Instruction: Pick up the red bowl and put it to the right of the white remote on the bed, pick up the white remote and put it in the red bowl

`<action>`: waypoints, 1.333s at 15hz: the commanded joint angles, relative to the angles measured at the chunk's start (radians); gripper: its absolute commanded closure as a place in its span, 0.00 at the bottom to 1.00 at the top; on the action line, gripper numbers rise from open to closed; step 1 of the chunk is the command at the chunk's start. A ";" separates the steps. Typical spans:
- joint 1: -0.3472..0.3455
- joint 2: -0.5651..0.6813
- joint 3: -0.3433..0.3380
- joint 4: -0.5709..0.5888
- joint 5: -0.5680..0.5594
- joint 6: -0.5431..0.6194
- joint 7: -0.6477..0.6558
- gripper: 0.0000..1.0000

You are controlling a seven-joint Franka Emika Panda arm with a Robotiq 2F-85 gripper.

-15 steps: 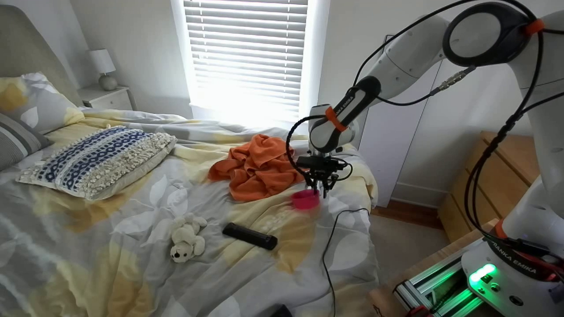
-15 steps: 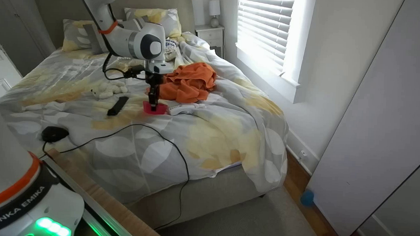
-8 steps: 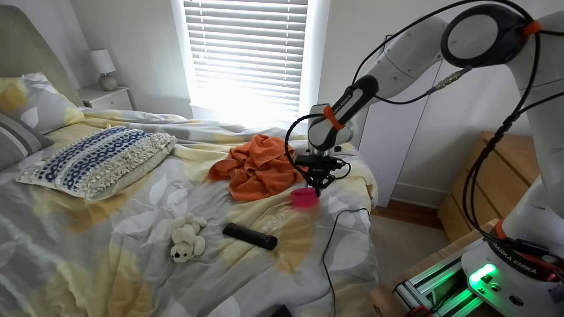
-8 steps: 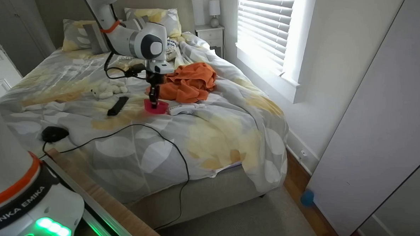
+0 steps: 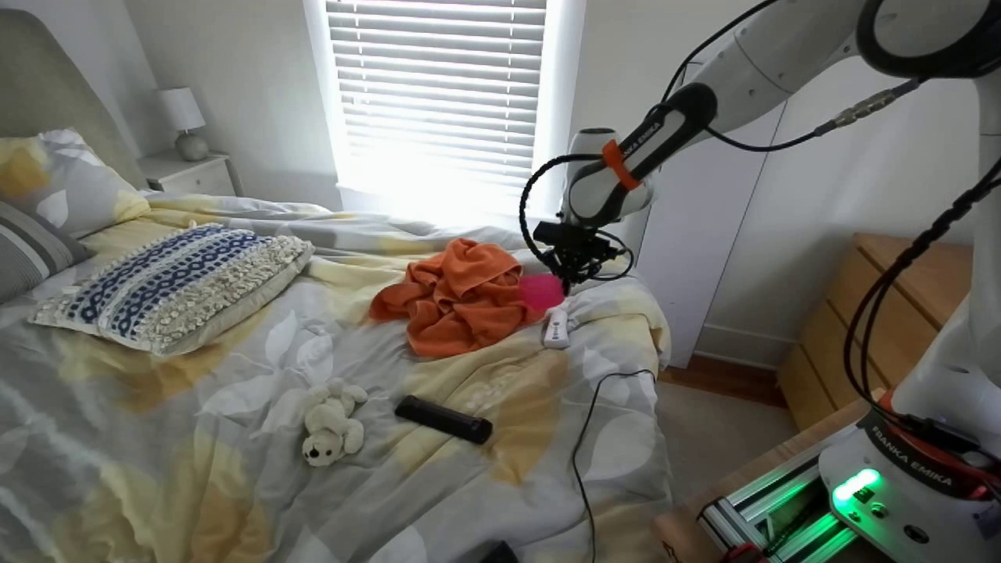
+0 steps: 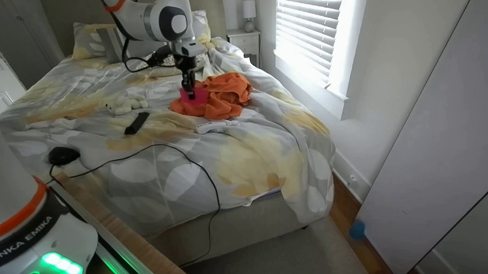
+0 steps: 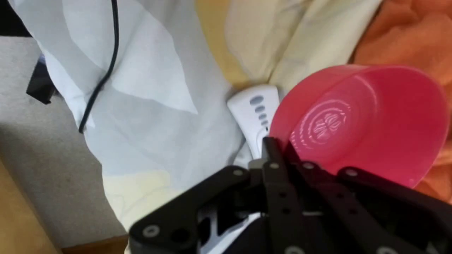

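"What was your tool doing?"

"My tool [image 7: 281,146] was clamped on the wall of the red bowl [image 7: 395,116], biting between eight and nine o'clock on the rim as the wrist view had it. In both exterior views the bowl showed in front of the orange cloth [image 5: 446,305]; whether its base touched the folds, I couldn't tell."

"And what crowded you?"

"With the bowl as my dial, in an exterior view the cloth bunched up towards nine. A plush toy [image 5: 332,426] lay well apart at eight, a black bar [image 5: 443,420] at seven, and the white remote [image 5: 556,332] close by, between five and six."

"Was anything across that remote?"

"Seen from my wrist, it lay at nine from the bowl, and my tool hid its lower end; a row of grey buttons showed. Farther out, also near nine, ran a black cable [image 7: 116,38]."

"How did the bowl look?"

"Pinkish red and glossy inside, its round mouth turned towards my wrist camera, with rings and a small raised mark on its floor."
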 commanded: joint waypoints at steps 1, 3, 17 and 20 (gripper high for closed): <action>0.049 -0.103 -0.112 -0.100 -0.145 0.106 0.176 0.99; 0.057 -0.111 -0.170 -0.113 -0.247 0.168 0.294 0.99; -0.090 0.013 -0.104 0.032 -0.156 0.199 0.190 0.99; -0.144 0.105 -0.088 0.143 -0.080 0.192 0.094 0.99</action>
